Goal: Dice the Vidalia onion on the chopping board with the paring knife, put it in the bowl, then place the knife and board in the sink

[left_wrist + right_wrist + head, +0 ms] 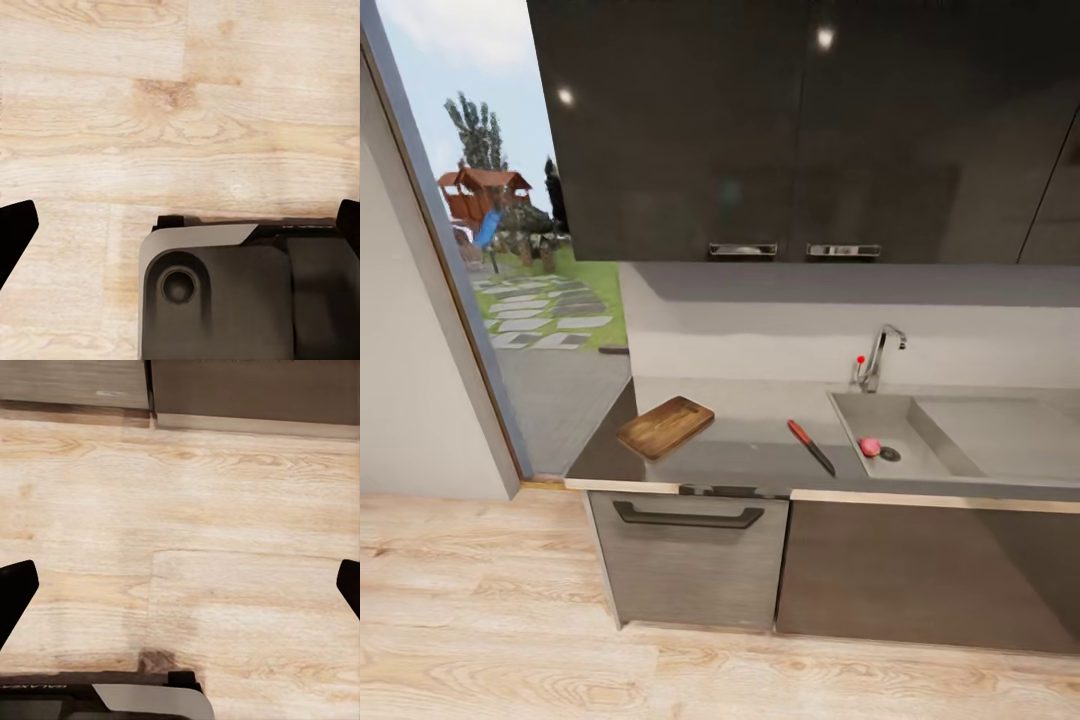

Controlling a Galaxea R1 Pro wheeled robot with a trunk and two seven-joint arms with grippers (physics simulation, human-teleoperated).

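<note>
The robot stands back from the counter point(750, 455), with wooden floor point(660, 660) between it and the cabinets. The onion point(870, 446) sits in the sink point(950, 425) at centre right of the head view, just beside the drain and below the tap point(880, 358). The knife point(811, 446) lies on the counter just left of the basin, and the board point(665, 426) lies further left near the counter's end. No bowl shows. Both arms hang low, wrist cameras facing the floor: the left tool point(180, 232) and the right tool point(180, 592) are both spread wide with nothing between the fingers. The step in hand looks to be the approach. It would go best by rolling in square to the sink, stopping close enough for the right arm to drop over the basin's rim, clear of the tap.
</note>
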